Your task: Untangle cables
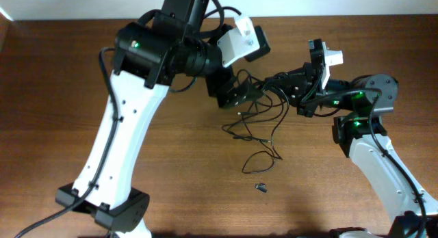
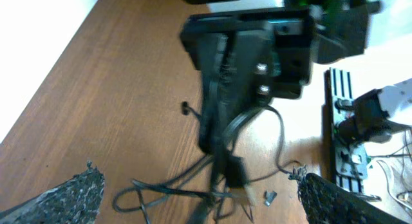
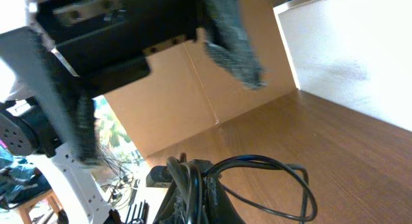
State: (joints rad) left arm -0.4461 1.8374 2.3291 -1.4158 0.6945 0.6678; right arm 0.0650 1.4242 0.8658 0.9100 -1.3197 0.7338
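cables (image 1: 248,122): thin black loops | left gripper (image 2: 203,188) apart | right gripper (image 3: 192,188) clamped on cables

Blk cables (image 2: 219,161) on brown wood-grain table (image 1: 191,190), left arm (image 1: 120,135) white & blk

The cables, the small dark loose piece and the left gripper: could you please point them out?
cables (image 1: 273,141), overhead, a tangle strand.
small dark loose piece (image 1: 261,188), overhead, its centre.
left gripper (image 2: 199,185), left wrist, between open fingertips.

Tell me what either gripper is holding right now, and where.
Right gripper is shut on the cables, on a bunch of strands; left gripper open, empty.
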